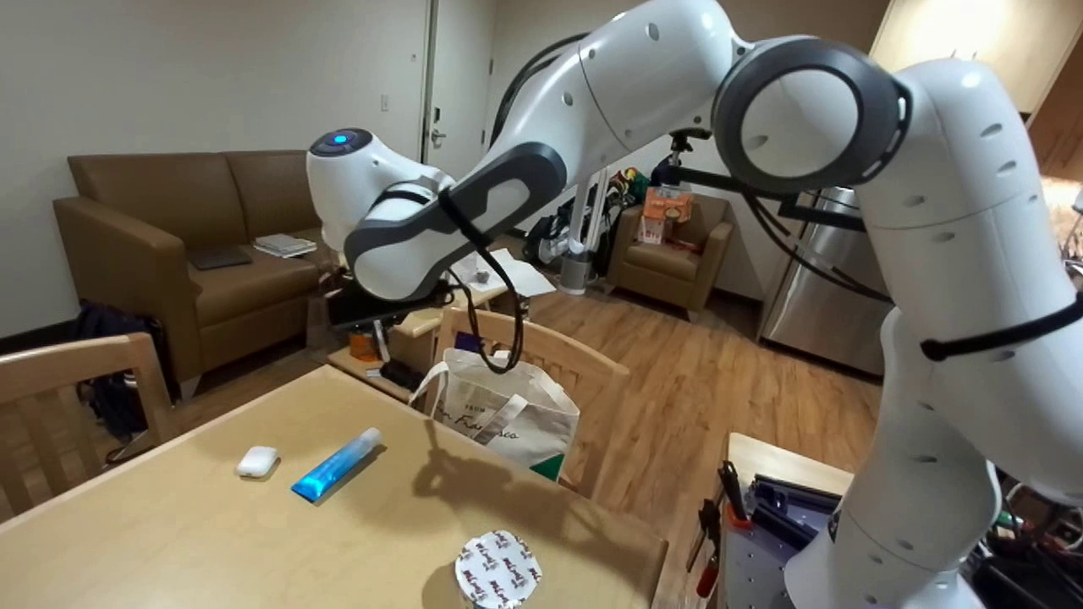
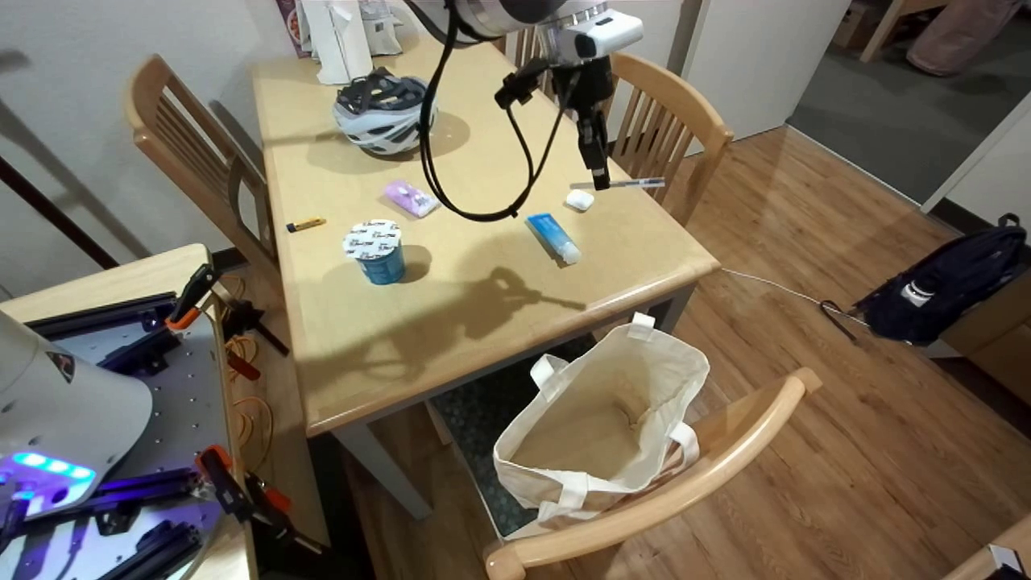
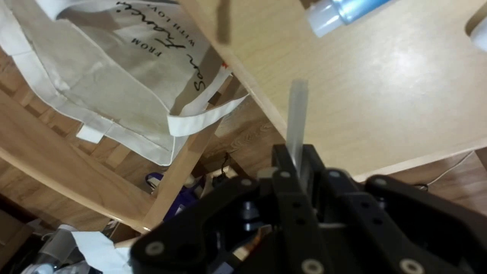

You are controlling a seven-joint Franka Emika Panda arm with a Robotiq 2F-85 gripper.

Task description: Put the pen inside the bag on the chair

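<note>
My gripper (image 2: 601, 179) is shut on a clear, slim pen (image 2: 640, 184) above the table. In the wrist view the pen (image 3: 297, 118) sticks out from between the gripper's fingertips (image 3: 298, 152); part of it is hidden between the fingers. In an exterior view the gripper is mostly hidden behind the arm. The cream cloth bag (image 2: 523, 477) stands with its mouth open on the chair (image 2: 676, 503) beside the table. The bag also shows in an exterior view (image 1: 499, 410) and at the upper left of the wrist view (image 3: 159, 64), apart from the gripper.
On the table (image 2: 483, 322) are a blue tube (image 2: 554, 238), a white case (image 2: 579, 200), a lidded cup (image 2: 377, 251), a purple packet (image 2: 411, 198), a yellow marker (image 2: 306, 225) and a helmet (image 2: 383, 113). The table edge runs between these and the bag. Another chair (image 2: 676, 105) stands behind the gripper.
</note>
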